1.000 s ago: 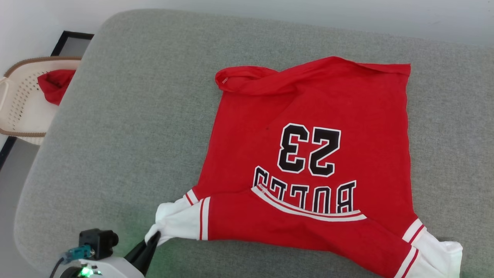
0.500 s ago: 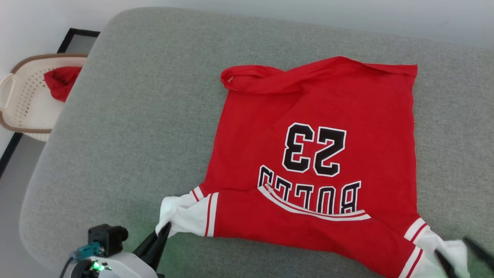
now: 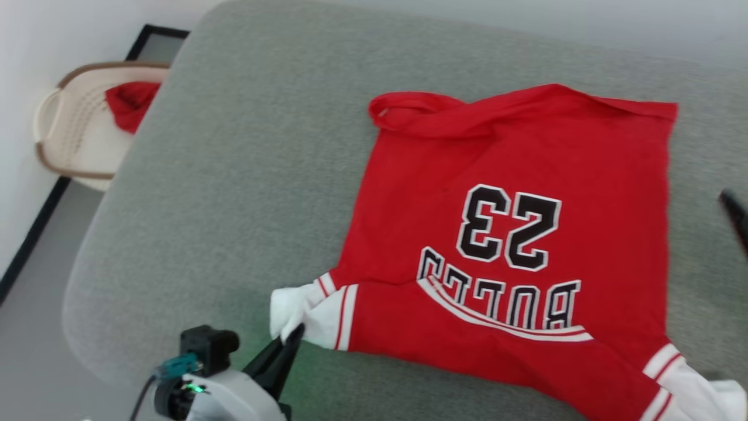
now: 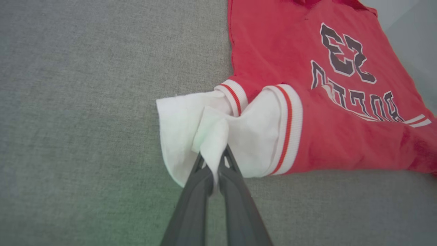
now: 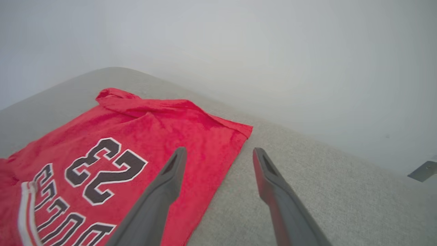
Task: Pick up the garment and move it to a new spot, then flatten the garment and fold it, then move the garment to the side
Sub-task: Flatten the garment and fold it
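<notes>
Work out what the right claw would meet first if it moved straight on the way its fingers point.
Probably the grey cushion, just beside the jersey's far corner. Depth is unclear: the open right claw might instead pass over the edge to the pale wall.

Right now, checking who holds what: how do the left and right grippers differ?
The left gripper is shut on the white sleeve of the garment; the right gripper is open and empty. The left sits at its near left corner, the right by its right edge. Both have long dark fingers.
</notes>
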You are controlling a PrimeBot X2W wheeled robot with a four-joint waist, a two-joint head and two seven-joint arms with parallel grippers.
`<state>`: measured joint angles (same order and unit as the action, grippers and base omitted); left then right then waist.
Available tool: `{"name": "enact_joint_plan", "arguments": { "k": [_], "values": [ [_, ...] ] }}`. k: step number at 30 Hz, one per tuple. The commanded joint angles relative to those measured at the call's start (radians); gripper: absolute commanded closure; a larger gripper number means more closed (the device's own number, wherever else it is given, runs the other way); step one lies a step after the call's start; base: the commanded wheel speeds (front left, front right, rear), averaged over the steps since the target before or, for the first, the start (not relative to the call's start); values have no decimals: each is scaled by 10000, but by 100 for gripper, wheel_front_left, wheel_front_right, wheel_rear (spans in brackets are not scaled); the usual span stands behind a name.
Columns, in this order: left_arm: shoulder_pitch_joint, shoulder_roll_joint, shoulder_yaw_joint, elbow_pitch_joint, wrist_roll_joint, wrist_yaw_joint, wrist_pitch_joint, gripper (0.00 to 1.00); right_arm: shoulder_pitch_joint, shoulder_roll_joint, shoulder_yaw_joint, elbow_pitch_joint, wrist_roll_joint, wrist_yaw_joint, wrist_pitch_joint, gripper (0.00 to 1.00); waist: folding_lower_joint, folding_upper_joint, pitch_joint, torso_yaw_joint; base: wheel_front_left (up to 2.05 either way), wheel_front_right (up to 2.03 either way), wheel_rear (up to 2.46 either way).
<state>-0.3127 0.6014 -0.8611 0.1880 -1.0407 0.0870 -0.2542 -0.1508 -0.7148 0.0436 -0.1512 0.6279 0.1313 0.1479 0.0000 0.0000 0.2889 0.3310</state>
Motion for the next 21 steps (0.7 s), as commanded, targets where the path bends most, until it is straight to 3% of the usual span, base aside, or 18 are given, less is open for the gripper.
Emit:
{"name": "enact_joint_plan", "arguments": {
  "k": [1,6,14,21],
  "values": [
    [-103,-45,-31,50,122,-50,39,100,-221,-48,30,139,100,-10,59,0,0,0,159,350,0,0,0],
    [-500,-522,-193,298,278,-274,14,100,-1796,-355,479,1410,132,-12,701,0,0,0,413,891,0,0,0],
    [-818,-1176,-316,693,430,-643,-19,100,-3636,-739,1171,3374,463,-9,2602,0,0,0,940,1596,0,0,0],
    [-1008,-1682,-352,1132,595,-1065,-73,100,-4979,-604,1390,4796,420,-7,4531,0,0,0,1367,2041,0,0,0]
  ]
}}
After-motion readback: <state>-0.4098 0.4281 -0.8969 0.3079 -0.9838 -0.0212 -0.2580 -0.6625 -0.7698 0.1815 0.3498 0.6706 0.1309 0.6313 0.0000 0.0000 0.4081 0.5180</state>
